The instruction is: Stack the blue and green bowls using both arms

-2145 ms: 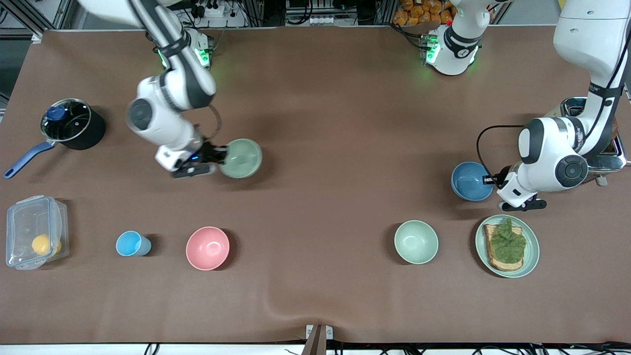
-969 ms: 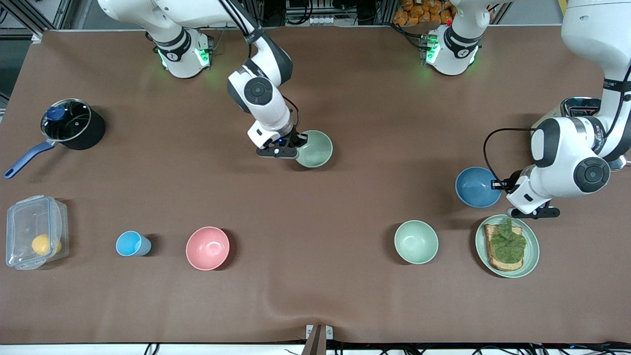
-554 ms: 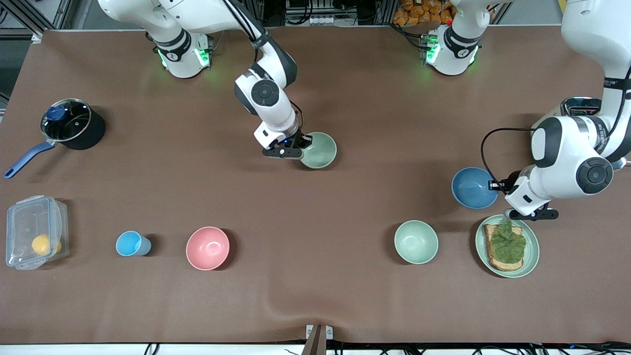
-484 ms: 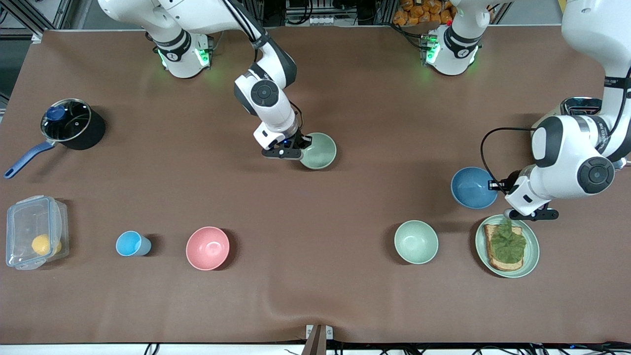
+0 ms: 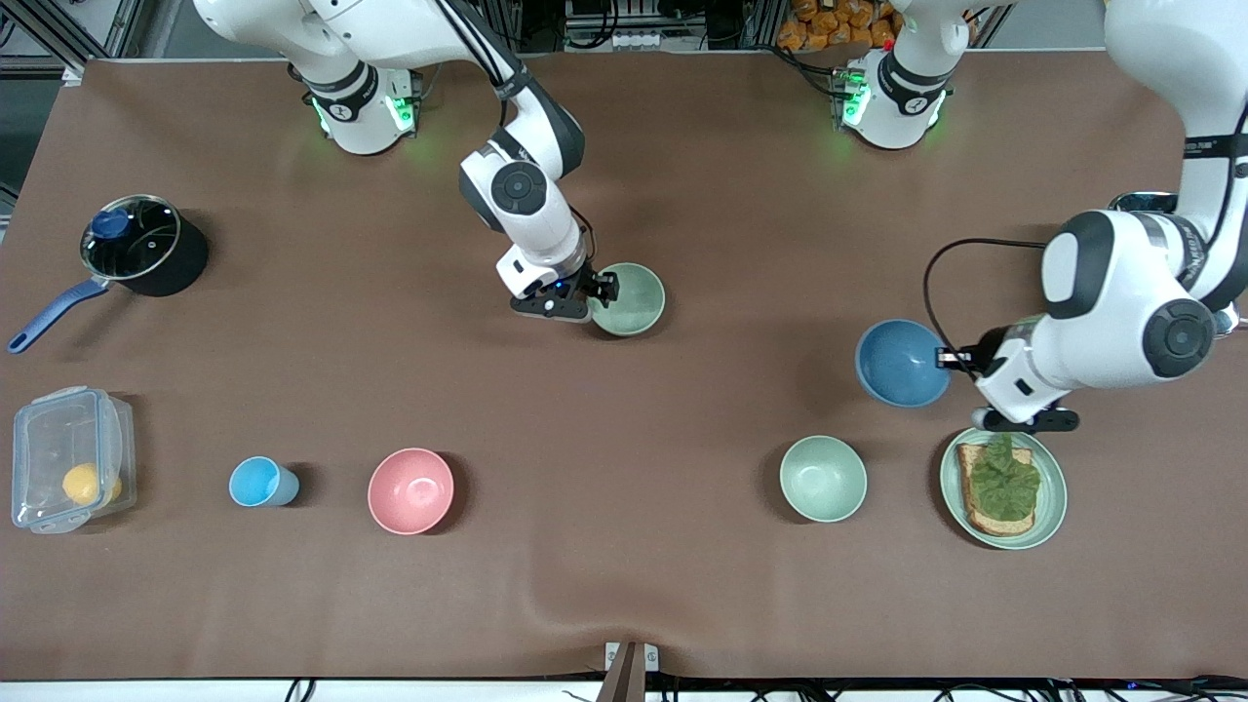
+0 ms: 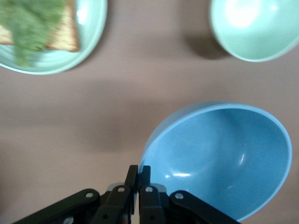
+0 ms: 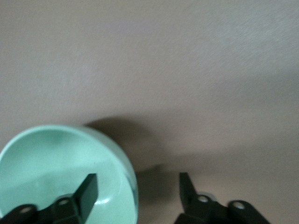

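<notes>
Left gripper [image 5: 948,358] up over the surface [image 5: 682,585] toward the left arm's end, jaws clamped together on the rim of the blue bowl [image 5: 902,363]. Bowl carried in the air, tilted, its open side in plain sight in the left wrist view [image 6: 224,158], rim pinched between the thin fingers [image 6: 138,179]. Just beside those jaws, lower in the front view: a green plate [image 5: 1051,512] with toast and a leafy topping [image 5: 1000,486], and a paler mint bowl [image 5: 823,478] (both also seen in the left wrist view, plate [image 6: 88,42] and mint bowl [image 6: 252,28]).

Right gripper [image 5: 597,298] near the middle of the surface, at the rim of the green bowl [image 5: 628,299]. Jaws apart, straddling the rim: one finger [image 7: 86,190] inside the bowl [image 7: 60,168], the other finger [image 7: 185,185] outside over bare surface, neither seen pressing the wall. Green bowl upright on the surface, well apart from the blue bowl and the left jaws.

Well away from both sets of jaws, toward the right arm's end: a dark saucepan [image 5: 146,244] with a glass lid and blue handle, a clear lidded box [image 5: 68,458] with a yellow item inside, a small light-blue cup [image 5: 257,482] and a pink bowl [image 5: 410,490]. A metal appliance [image 5: 1146,207] partly hidden by the left arm.
</notes>
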